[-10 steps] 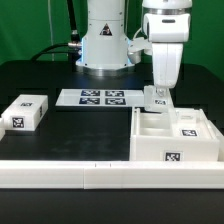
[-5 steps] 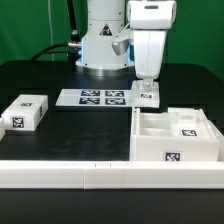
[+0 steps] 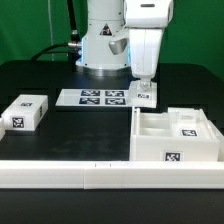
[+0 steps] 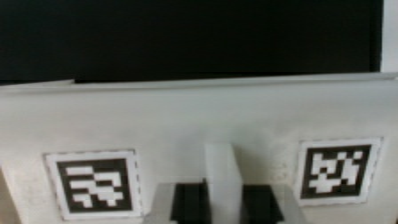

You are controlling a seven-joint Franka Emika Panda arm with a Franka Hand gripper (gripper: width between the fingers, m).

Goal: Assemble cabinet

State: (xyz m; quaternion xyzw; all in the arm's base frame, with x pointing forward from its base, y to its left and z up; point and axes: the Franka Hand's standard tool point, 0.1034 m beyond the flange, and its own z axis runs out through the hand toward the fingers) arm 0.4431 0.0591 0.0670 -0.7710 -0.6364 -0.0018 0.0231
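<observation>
The cabinet (image 3: 176, 137), a large white box with open square compartments and tags, stands at the exterior view's right. My gripper (image 3: 143, 84) hangs just behind its back left corner. It is shut on a small white tagged panel (image 3: 143, 97), held flat beside the marker board (image 3: 92, 98). In the wrist view the panel (image 4: 196, 120) fills the lower two thirds of the frame with two tags. My gripper (image 4: 221, 205) clamps a thin white rib between its dark fingers (image 4: 187, 206). I cannot tell whether the panel touches the table.
A small separate white block (image 3: 25, 112) with tags lies at the exterior view's left. A long white rail (image 3: 90, 176) runs along the front edge. The arm's base (image 3: 103, 45) stands behind the marker board.
My gripper has moved toward the exterior view's left with the panel, from above the cabinet's back edge to beside the marker board. It has barely moved in the last half second.
</observation>
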